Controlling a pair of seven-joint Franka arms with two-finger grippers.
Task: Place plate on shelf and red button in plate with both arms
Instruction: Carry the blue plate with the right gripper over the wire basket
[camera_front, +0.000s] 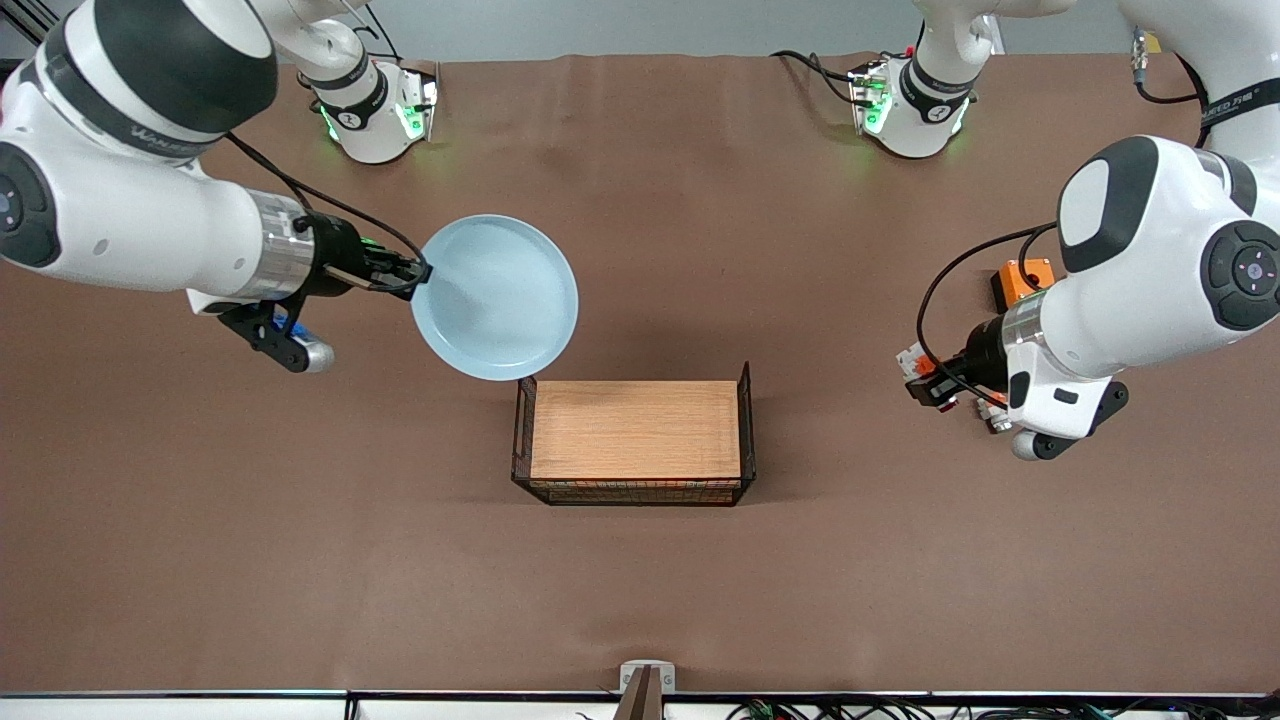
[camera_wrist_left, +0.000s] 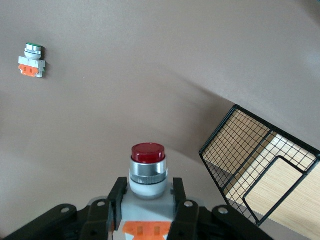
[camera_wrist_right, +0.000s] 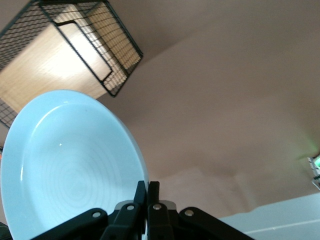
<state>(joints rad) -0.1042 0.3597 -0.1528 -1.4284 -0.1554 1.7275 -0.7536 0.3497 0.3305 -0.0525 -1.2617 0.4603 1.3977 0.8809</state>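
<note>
Front view: The right gripper, jaws clamped on the rim of the plate, holds the pale blue plate in the air, its lowest edge just above one corner of the wire basket, which has a wooden floor and stands mid-desk.
Front view, left arm's end: The left gripper hangs high above the brown desk, well apart from the basket, with an orange box lying beside the arm. What it carries is mostly hidden here.
Left wrist view: The jaws are closed on the white block of the red button, red cap pointing straight out from the fingers. The basket lies ahead and to one side. A similar green-capped switch rests on the desk, well apart.
Right wrist view: The plate's rim is pinched between jaws nearly together, the dish tilted, the basket ahead of it.
Key relation: The plate looks far closer to the basket than the button, so the right arm likely delivers first, moving toward the left arm's end.
</note>
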